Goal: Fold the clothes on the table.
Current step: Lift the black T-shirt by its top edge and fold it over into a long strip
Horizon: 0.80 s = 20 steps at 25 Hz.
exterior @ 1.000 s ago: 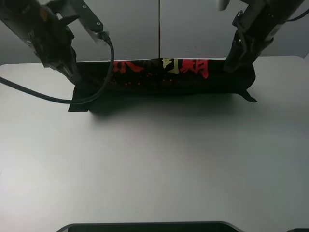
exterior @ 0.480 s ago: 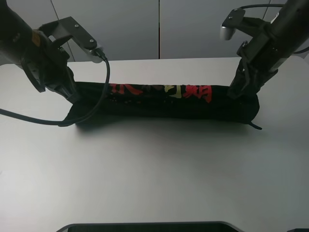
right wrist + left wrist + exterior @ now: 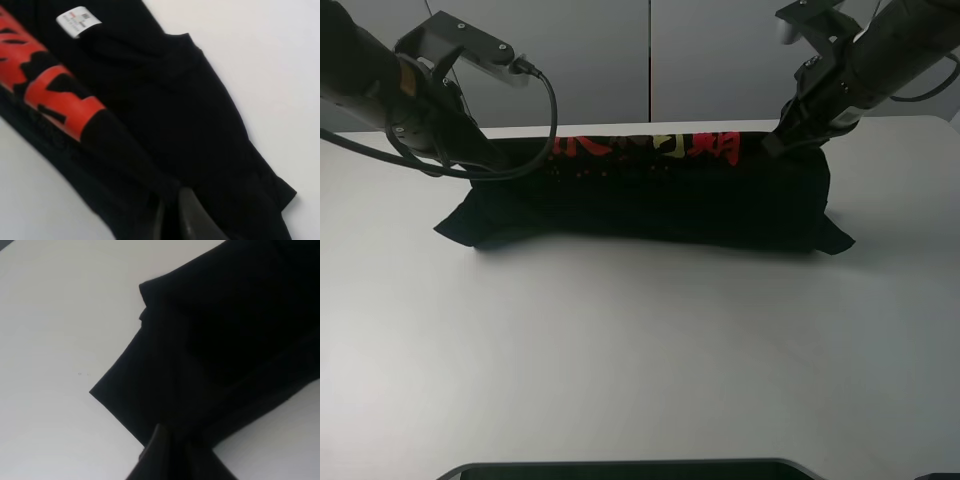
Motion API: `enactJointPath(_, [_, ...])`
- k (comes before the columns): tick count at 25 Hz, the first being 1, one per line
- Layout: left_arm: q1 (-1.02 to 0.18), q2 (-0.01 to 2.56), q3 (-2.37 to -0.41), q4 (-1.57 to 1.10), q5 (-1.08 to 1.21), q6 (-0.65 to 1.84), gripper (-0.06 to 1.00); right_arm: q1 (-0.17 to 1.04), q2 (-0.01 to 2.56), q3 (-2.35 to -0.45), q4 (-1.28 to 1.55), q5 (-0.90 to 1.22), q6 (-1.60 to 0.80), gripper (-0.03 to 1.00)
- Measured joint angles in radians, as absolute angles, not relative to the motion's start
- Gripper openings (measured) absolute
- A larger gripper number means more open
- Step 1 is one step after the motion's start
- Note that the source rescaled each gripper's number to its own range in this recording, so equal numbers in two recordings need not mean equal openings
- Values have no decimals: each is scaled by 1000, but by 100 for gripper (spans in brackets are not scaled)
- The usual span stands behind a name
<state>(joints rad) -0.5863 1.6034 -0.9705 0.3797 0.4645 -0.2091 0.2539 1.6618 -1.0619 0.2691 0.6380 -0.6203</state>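
Note:
The clothes, a black T-shirt (image 3: 660, 200) with red and yellow characters along its upper edge, stretch across the far half of the white table (image 3: 620, 350). My left gripper (image 3: 485, 160) is shut on the shirt's left end, and my right gripper (image 3: 775, 140) is shut on its right end. Both hold that edge up while the lower cloth rests on the table. In the left wrist view, black cloth (image 3: 215, 350) runs into the shut fingertips (image 3: 160, 455). The right wrist view shows the red print (image 3: 55, 95), a white neck label (image 3: 77, 20) and a fingertip (image 3: 192, 220) pinching cloth.
A black cable (image 3: 548, 110) loops from the left arm in front of the shirt's left end. A dark rounded edge (image 3: 620, 468) lies along the table's near side. Grey wall panels (image 3: 650, 60) stand behind the table. Bare white tabletop lies between the shirt and the near side.
Both grippers swung nearer with the shirt, then lowered and drew back. The held edge is now lower, and the cloth shows as a taller band with its lower corners spread wider.

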Motion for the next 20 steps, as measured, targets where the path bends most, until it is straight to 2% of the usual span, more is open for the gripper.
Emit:
enactJointPath(5, [-521,1685,-971,380,350,-232,0,254,1752,-1051,267,539,-580,0])
enactJointPath(11, [-498,1765,-971,389,217,-234,1,254,1832,-1051,195,423,-512,0])
enactJointPath(13, [-496,1782,-971,396,177,-236,5,254,1850,-1051,165,393,-488,0])
enactJointPath(17, [-490,1792,-971,400,112,-236,19,254,1863,-1047,138,336,-468,0])
enactJointPath(20, [-487,1796,-971,400,81,-237,23,254,1867,-1045,124,309,-464,0])
